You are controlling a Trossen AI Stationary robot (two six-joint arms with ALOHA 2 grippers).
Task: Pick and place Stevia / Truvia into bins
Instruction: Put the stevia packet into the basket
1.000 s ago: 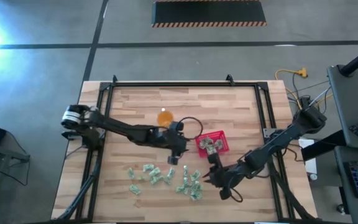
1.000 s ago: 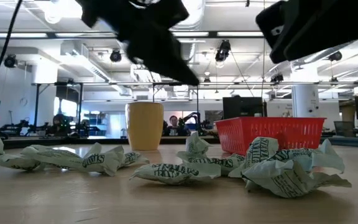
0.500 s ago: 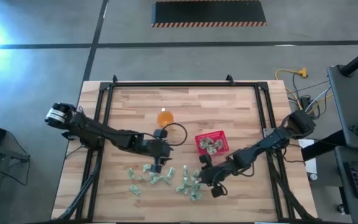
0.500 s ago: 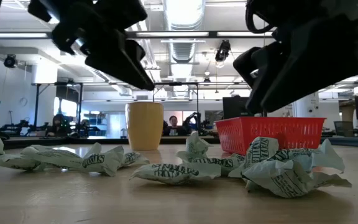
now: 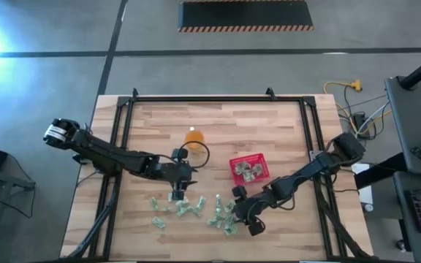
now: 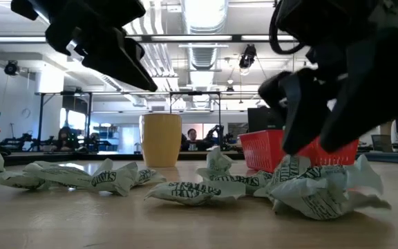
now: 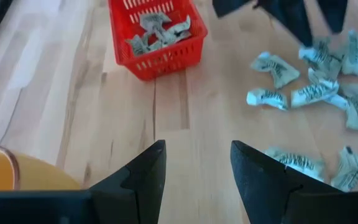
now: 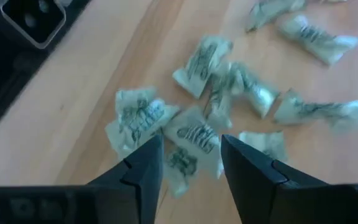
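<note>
Both arms moved from basket [image 5: 248, 168] to packets [image 5: 224, 217]; right end effector [image 8: 188, 163] part open, empty.

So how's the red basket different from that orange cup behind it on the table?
The red basket is square with low latticed sides; the orange cup is round, smooth-walled and taller for its width. The basket already holds a few crumpled sweetener packets; no packets show in the cup. The basket stands nearer the right gripper and the loose packets, while the cup stands farther back, by the left arm. Both stand upright on the wooden table.
</note>
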